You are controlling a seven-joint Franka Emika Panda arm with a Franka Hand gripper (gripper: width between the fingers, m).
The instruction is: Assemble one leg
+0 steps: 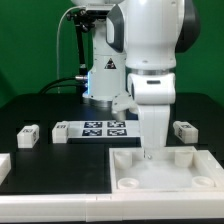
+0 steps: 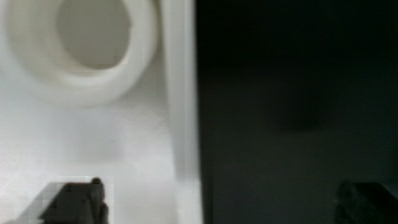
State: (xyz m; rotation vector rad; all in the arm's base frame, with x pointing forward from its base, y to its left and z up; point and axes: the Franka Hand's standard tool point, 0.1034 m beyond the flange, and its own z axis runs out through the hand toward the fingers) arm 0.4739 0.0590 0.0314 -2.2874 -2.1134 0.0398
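Note:
Three legs, small white blocks with square markers, lie on the black table: two legs at the exterior view's left, another leg at the right. My gripper points down at the back edge of the large white tray, far from the legs. In the wrist view my gripper is open and holds nothing. One dark finger stands over the white tray, the other over the black table, so the tray's edge lies between them. A round socket shows in the tray.
The marker board lies on the table behind the tray, between the legs. Another white part sits at the exterior view's left edge. The robot's base stands at the back.

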